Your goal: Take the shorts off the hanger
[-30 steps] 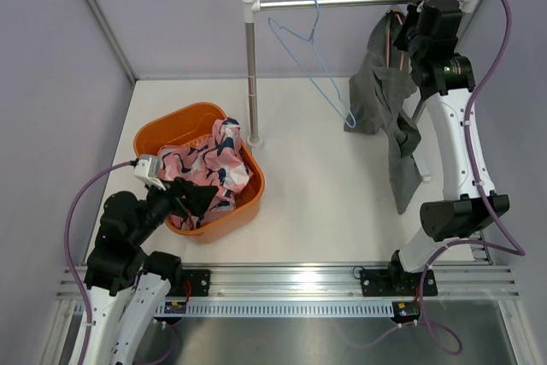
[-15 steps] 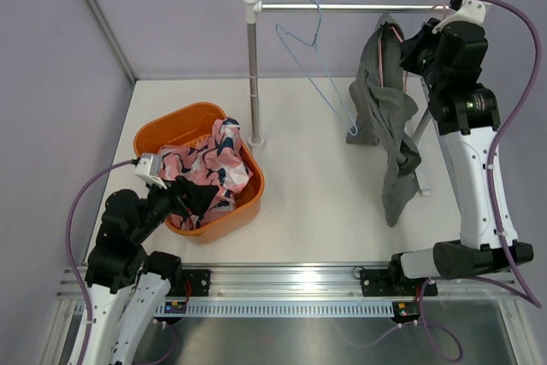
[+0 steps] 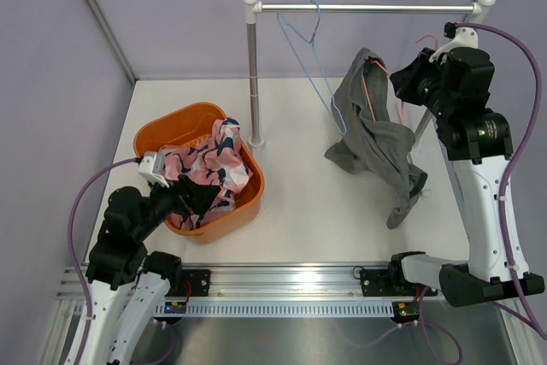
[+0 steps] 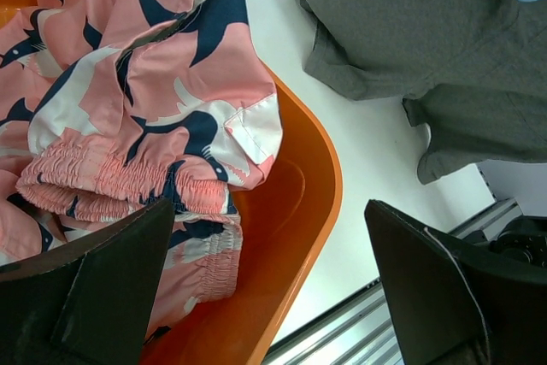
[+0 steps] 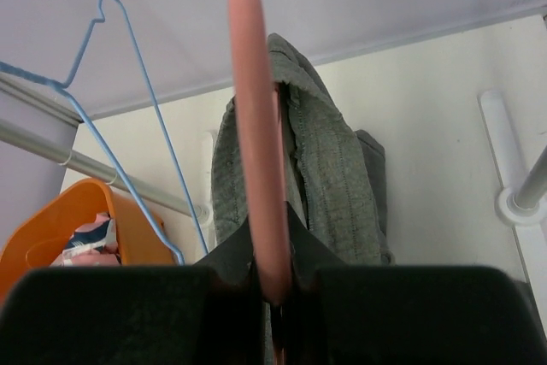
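Grey shorts (image 3: pixel 376 134) hang on a pink hanger (image 3: pixel 373 85), off the rail and in the air right of centre; their lower end hangs above the table. My right gripper (image 3: pixel 408 83) is shut on the pink hanger (image 5: pixel 256 143), with the grey shorts (image 5: pixel 329 185) draped just behind it. My left gripper (image 3: pixel 190 198) is open and empty over the near rim of the orange basket (image 3: pixel 244 211). The left wrist view shows the grey shorts (image 4: pixel 427 49) hanging in the air beyond the basket rim (image 4: pixel 320 185).
A blue wire hanger (image 3: pixel 312 57) hangs empty on the metal rail (image 3: pixel 367 8), close to the left of the shorts. The rail's post (image 3: pixel 251 74) stands mid-table. Pink patterned shorts (image 3: pixel 205 168) lie in the orange basket at the left.
My right arm has lifted the pink hanger with the grey shorts off the rail and carried it toward the front of the table. The left arm has barely moved.
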{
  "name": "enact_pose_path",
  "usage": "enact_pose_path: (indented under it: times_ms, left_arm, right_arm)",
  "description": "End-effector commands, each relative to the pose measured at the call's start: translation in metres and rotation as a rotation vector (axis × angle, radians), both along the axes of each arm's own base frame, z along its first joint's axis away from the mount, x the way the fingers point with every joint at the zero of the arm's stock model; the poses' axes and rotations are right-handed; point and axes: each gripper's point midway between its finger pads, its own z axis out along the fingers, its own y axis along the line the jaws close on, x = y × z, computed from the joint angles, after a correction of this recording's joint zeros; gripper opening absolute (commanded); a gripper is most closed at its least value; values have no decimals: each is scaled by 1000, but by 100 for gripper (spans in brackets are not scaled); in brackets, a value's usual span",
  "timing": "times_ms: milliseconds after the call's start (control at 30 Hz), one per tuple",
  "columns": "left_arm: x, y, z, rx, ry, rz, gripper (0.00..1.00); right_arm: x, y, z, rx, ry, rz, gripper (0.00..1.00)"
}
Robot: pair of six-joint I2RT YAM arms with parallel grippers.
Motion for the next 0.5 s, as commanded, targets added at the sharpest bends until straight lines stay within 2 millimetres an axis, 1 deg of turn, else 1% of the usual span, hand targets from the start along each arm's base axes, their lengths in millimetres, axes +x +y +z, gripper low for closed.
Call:
enact_pose_path:
  times_ms: [0, 33, 67, 100, 133, 200, 233, 300, 333, 467]
  left_arm:
    - [3, -2, 6, 3, -29, -7, 99]
    - [3, -2, 5, 4, -28, -6, 99]
    - [2, -2, 5, 3, -27, -7, 99]
    - [3, -2, 6, 4, -29, -4, 99]
    - [3, -1, 5, 4, -25, -2, 99]
    - [2, -2, 5, 5, -25, -2, 99]
    - [2, -2, 5, 3, -26, -3, 99]
    - [1, -2, 5, 5, -25, -4, 99]
    - [1, -2, 5, 5, -23, -5, 99]
    - [0, -3, 4, 7, -22, -8, 99]
  right_arm:
    - [-25, 6, 58, 46, -129, 36, 0]
    - [-30, 4, 76, 51, -161, 32, 0]
    - [-33, 3, 87, 54, -188, 31, 0]
    - [-36, 2, 94, 56, -196, 28, 0]
    - [-40, 1, 115, 65, -241, 26, 0]
    - [-42, 1, 126, 69, -250, 25, 0]
    - [-42, 1, 140, 74, -278, 27, 0]
    - [-42, 2, 146, 78, -278, 34, 0]
    - [-43, 3, 154, 86, -293, 37, 0]
    - [-50, 6, 150, 109, -279, 53, 0]
